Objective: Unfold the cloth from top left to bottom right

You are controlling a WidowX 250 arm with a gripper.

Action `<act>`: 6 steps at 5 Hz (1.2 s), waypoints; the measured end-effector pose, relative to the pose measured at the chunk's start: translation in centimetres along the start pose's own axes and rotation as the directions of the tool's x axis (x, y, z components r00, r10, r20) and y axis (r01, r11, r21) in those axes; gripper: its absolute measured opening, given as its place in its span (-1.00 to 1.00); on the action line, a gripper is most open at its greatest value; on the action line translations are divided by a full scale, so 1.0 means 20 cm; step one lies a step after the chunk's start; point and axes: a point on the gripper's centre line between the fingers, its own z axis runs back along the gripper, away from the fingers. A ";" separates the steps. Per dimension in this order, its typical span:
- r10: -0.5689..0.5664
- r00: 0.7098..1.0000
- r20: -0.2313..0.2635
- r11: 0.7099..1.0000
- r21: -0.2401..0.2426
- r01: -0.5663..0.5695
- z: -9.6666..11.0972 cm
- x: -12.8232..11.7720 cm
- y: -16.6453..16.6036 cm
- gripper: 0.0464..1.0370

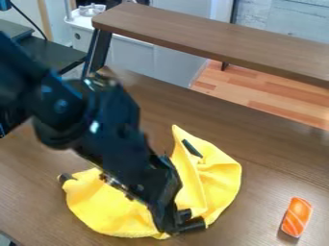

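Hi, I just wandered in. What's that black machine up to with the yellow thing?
It's a robot arm working at a brown table, and its job is to unfold that yellow cloth. Right now its gripper is down at the cloth's near edge; I can't tell whether it has hold of it. The cloth is still rumpled, with folds standing up. An orange, white-striped piece lies off to the right.
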 end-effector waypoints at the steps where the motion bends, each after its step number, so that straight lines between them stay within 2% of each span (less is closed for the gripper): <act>1: -0.008 1.000 -0.012 1.000 0.012 0.008 -0.05 0.01 -0.01 0.83; 2: -0.014 1.000 -0.028 1.000 0.020 0.014 -0.09 0.00 -0.03 0.48; 3: -0.007 1.000 -0.022 1.000 0.020 0.007 -0.09 0.01 -0.03 -0.13; 4: 0.013 0.999 -0.043 1.000 -0.006 -0.013 -0.09 -0.01 -0.01 -0.64; 5: 0.048 0.998 -0.026 0.999 -0.011 -0.049 -0.05 0.00 0.06 -0.92; 6: 0.108 0.994 -0.018 0.994 -0.014 -0.108 -0.01 0.02 0.17 -0.99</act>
